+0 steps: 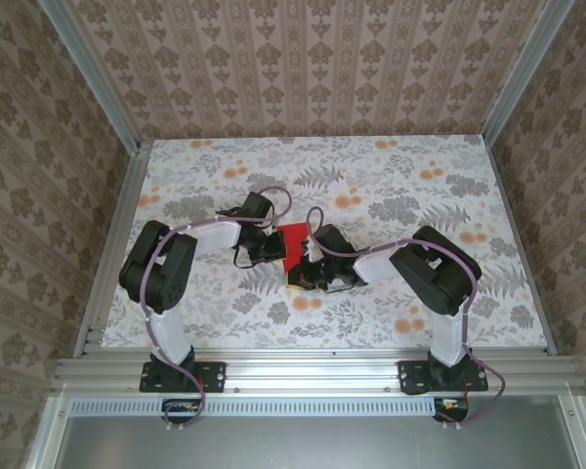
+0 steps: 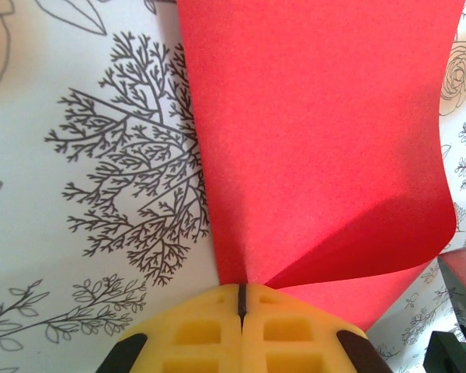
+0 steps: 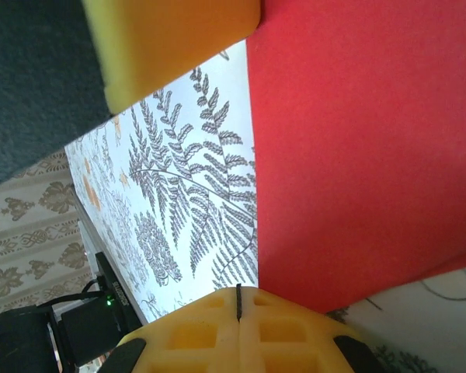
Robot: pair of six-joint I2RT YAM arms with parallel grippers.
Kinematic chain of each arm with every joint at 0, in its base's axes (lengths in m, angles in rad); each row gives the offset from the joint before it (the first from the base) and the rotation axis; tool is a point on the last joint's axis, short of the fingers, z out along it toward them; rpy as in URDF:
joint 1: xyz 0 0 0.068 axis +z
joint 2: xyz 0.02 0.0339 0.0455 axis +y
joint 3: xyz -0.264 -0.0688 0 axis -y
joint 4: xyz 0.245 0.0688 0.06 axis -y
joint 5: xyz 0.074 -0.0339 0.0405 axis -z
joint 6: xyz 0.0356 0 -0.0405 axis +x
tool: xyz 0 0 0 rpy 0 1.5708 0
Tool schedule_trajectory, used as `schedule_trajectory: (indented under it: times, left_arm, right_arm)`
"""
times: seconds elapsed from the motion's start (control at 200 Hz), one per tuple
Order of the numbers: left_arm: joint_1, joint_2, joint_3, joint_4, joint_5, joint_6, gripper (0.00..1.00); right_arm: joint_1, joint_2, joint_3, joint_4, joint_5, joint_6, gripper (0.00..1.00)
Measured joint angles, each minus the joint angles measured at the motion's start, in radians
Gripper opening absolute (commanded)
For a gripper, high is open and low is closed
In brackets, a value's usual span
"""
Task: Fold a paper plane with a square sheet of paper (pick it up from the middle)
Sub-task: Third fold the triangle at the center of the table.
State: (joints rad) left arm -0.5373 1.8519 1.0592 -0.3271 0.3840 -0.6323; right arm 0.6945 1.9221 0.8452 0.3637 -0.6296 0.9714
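The square sheet of red paper [image 1: 293, 241] lies mid-table between the two arms. In the left wrist view the sheet [image 2: 318, 132] is lifted and curled, and one edge runs into the slit of my left gripper [image 2: 241, 289], which is shut on it. My left gripper [image 1: 275, 246] is at the sheet's left side. In the right wrist view my right gripper [image 3: 238, 291] is shut; the paper [image 3: 357, 155] starts just right of its slit and passes under the right finger, so no pinch shows. My right gripper [image 1: 307, 267] is at the sheet's near edge.
The floral tablecloth [image 1: 391, 195] covers the table, with patterned walls and aluminium posts on three sides. A yellow finger of the left gripper [image 3: 171, 39] hangs close above the right gripper. Part of the right arm's dark body [image 2: 460, 311] sits at the sheet's lower right.
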Motion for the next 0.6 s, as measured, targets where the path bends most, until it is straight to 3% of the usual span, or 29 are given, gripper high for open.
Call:
schedule_trajectory:
  times: [0.395,0.6]
  left_arm:
    - [0.000,0.001,0.002,-0.002,-0.003,0.000,0.00]
    - [0.000,0.001,0.002,-0.002,-0.004,0.000,0.00]
  right_arm:
    - [0.012,0.024,0.082,-0.130,0.040,-0.023,0.01]
    - [0.004,-0.038,0.063,-0.146,0.081,-0.026,0.09]
